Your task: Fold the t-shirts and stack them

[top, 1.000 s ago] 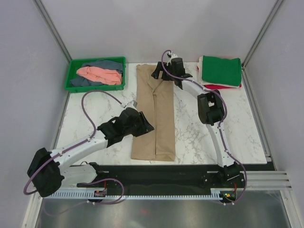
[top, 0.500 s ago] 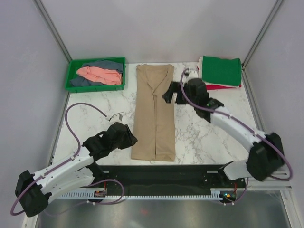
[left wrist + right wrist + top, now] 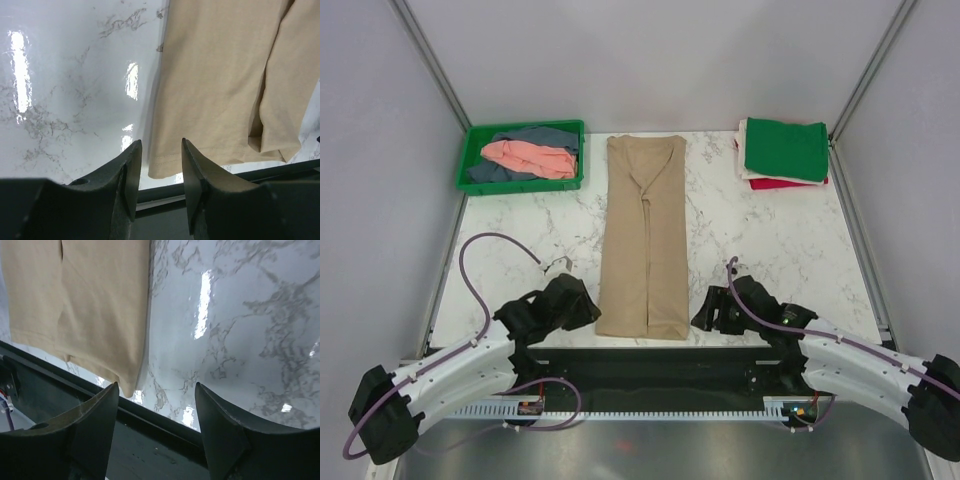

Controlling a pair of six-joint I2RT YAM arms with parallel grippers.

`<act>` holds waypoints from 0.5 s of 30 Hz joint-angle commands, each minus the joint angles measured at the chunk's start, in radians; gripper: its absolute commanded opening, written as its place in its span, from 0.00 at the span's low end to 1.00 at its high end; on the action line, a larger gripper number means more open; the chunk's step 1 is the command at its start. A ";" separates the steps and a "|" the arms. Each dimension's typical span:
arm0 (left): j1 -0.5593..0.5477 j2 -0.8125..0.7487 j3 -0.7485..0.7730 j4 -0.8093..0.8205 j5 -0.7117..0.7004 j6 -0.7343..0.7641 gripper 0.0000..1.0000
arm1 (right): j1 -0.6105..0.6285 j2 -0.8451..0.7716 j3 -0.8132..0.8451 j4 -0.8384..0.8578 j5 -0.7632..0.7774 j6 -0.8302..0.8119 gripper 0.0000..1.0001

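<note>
Altogether six t-shirts (image 3: pixel 645 230), two in one tray (image 3: pixel 520 186).

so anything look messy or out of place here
Only the salmon pink t-shirt and grey-blue t-shirt, bunched unfolded in the green plastic tray at far left. The long tan folded t-shirt and the folded dark green t-shirt on the whitish and red t-shirts lie flat.
</note>
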 commanded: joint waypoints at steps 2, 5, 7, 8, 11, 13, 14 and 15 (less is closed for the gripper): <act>-0.002 -0.046 -0.036 0.012 -0.011 -0.047 0.45 | 0.089 0.060 -0.058 0.170 -0.003 0.119 0.69; -0.002 -0.059 -0.059 0.012 -0.002 -0.055 0.45 | 0.123 0.092 -0.089 0.246 0.009 0.147 0.66; -0.002 -0.066 -0.075 0.013 0.004 -0.064 0.45 | 0.134 0.111 -0.099 0.285 0.012 0.158 0.63; -0.002 -0.066 -0.080 0.013 0.007 -0.068 0.45 | 0.141 0.129 -0.107 0.301 0.012 0.159 0.62; -0.002 -0.066 -0.085 0.021 0.018 -0.061 0.45 | 0.160 0.166 -0.107 0.312 0.015 0.166 0.55; -0.002 -0.064 -0.086 0.021 0.022 -0.056 0.45 | 0.167 0.180 -0.109 0.345 0.023 0.167 0.51; -0.002 -0.064 -0.085 0.021 0.026 -0.053 0.45 | 0.170 0.189 -0.113 0.352 0.023 0.167 0.47; -0.002 -0.061 -0.085 0.019 0.030 -0.051 0.45 | 0.170 0.195 -0.116 0.368 0.023 0.167 0.45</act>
